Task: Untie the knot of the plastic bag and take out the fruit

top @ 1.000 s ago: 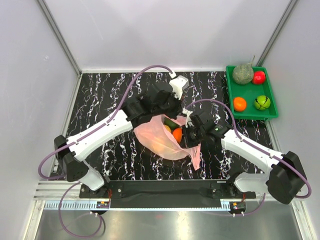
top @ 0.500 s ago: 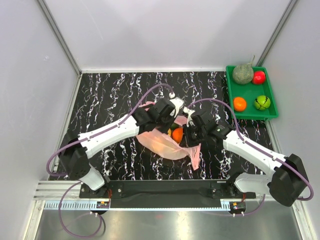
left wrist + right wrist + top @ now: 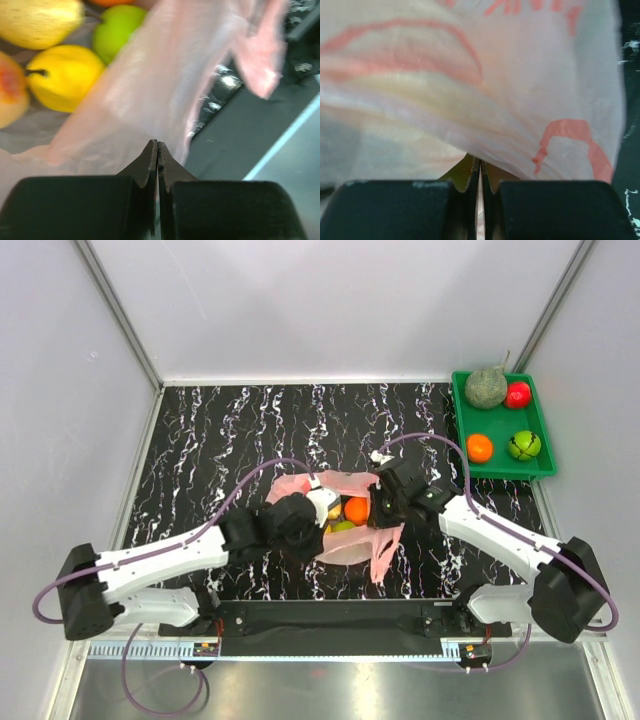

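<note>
The fruit [image 3: 356, 510] sits in the open mouth of the plastic bag [image 3: 352, 548] at mid-table, between the left gripper [image 3: 157, 147] and right gripper [image 3: 480, 162], each pinched together on pink film, the right one nearer.

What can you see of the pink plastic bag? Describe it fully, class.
The plastic bag is thin, translucent pink film with red print, crumpled, lying on the black marbled table. Its mouth gapes, showing fruit inside. The left gripper and right gripper each pinch its film, shut, on opposite sides; a loose tail trails toward the near edge.
</note>
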{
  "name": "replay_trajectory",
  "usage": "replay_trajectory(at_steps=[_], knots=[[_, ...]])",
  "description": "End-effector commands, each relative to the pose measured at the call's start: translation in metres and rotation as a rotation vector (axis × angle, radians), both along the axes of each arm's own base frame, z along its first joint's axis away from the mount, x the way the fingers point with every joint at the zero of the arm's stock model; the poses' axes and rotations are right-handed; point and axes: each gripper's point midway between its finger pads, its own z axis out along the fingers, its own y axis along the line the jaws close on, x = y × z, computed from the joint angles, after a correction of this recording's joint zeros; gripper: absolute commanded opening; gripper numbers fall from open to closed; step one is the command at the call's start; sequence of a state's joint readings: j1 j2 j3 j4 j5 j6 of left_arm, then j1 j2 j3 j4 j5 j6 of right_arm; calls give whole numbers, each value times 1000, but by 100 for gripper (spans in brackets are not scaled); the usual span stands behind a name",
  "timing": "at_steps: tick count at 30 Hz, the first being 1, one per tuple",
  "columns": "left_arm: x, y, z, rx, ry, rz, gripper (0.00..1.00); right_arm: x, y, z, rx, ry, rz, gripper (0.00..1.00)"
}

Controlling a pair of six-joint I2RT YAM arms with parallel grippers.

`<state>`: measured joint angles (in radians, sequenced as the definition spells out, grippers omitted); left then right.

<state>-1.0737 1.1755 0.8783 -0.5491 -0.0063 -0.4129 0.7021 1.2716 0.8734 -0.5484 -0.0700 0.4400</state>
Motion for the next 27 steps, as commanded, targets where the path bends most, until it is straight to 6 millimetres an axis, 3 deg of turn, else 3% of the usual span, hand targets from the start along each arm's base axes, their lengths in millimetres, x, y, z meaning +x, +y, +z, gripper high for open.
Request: replay_trajectory(at_steps=[1,7,11,17,22,27], knots=[[-18,-19,13,-144,8,45,0,32,-14,10,-74,-98,-165,8],[-52,-19,-26,-102,43,63,0,45,-34,5,-155,-142,-296,14],[-62,-13,-54,-56,63,88,0,47,-41,2,-165,-159,-327,20],[-53,-1,-75,-18,22,145,0,55,-42,-1,-189,-172,-335,26],[-53,-2,-94,7,32,159,0,89,-49,-1,-169,-168,-370,28],[-46,-9,-96,-11,2,173,0,121,-40,10,-120,-189,-346,29]])
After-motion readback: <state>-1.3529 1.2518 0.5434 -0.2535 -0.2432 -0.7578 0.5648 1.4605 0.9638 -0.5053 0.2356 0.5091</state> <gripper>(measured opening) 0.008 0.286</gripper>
